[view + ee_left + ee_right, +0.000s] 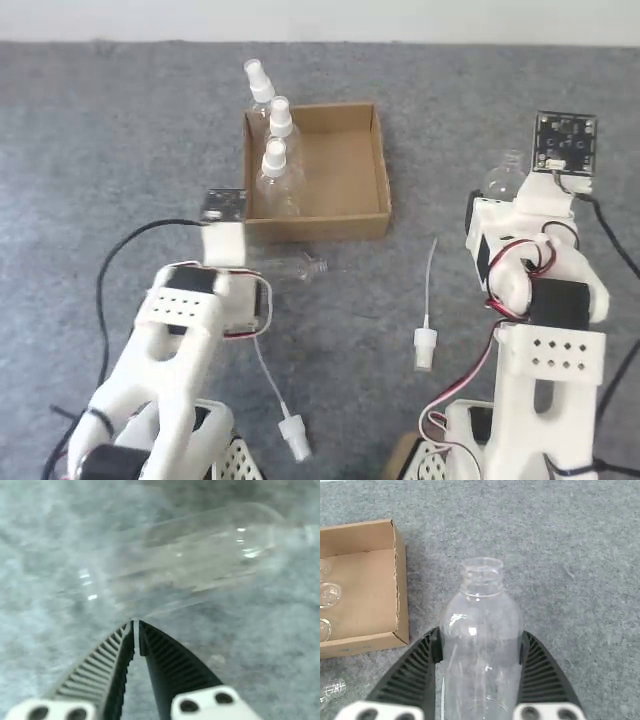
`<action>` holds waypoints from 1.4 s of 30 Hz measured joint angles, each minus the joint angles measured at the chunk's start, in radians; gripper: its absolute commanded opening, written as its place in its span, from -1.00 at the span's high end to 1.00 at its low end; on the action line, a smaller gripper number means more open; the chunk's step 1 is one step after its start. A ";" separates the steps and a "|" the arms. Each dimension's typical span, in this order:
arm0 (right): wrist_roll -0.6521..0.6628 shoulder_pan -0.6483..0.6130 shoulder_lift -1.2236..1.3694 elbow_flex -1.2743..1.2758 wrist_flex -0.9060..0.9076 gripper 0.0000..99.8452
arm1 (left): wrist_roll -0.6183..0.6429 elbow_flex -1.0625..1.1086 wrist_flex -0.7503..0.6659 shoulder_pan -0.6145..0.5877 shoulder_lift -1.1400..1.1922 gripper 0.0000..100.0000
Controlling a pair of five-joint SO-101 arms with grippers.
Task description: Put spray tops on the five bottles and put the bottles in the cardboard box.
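Left fingers (112,662): pressed almost together, nothing between them. The tips are right at the side of the lying bottle (185,555); contact unclear. That bottle is topless, on the tabletop (120,120) in front of the cardboard box (330,228).

Right fingers (417,670): spread to bottle width, clamped on both sides of the upright bottle (480,645), which has an open neck and stands right of the box.

Three capped bottles (278,172) stand along the box's left wall. Two spray tops (425,345) lie loose on the tabletop.

cardboard box (345,165): three capped bottles (279,172) (standing) | lying bottle (295,268) uncapped, before it | upright bottle (480,630) uncapped | two spray tops (425,347) (294,436) loose
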 measured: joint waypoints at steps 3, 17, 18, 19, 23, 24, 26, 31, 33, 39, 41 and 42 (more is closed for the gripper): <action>0.000 -0.012 0.000 0.000 0.000 0.89 | -0.052 0.000 0.003 -0.057 -0.028 0.97; 0.000 -0.011 0.000 0.000 0.000 0.89 | -0.637 0.000 0.126 -0.087 -0.305 0.56; 0.000 -0.011 0.000 0.000 0.000 0.89 | -0.654 0.000 0.147 -0.084 -0.334 0.55; 0.000 -0.006 0.000 0.000 0.000 0.89 | -0.683 0.000 0.166 -0.078 -0.364 0.55; 0.000 0.034 0.000 0.000 0.000 0.89 | -0.819 0.000 0.242 -0.048 -0.466 0.55; 0.000 0.037 0.000 0.000 0.000 0.89 | -0.859 0.000 0.258 -0.028 -0.482 0.56; 0.000 0.038 0.000 0.000 0.000 0.89 | -0.901 0.000 0.290 -0.008 -0.497 0.56; 0.000 0.035 0.000 0.000 0.000 0.89 | -0.890 0.000 0.316 0.031 -0.499 0.56; 0.000 0.035 0.000 0.000 0.000 0.89 | -0.884 0.012 0.316 0.052 -0.500 0.56; 0.000 0.035 0.000 0.000 0.000 0.89 | -0.824 0.175 0.189 0.078 -0.505 0.56; 0.000 0.035 0.000 0.000 0.000 0.89 | -0.810 0.221 0.132 0.069 -0.505 0.56; 0.000 0.035 0.000 0.000 0.000 0.89 | -0.809 0.235 0.112 0.060 -0.505 0.56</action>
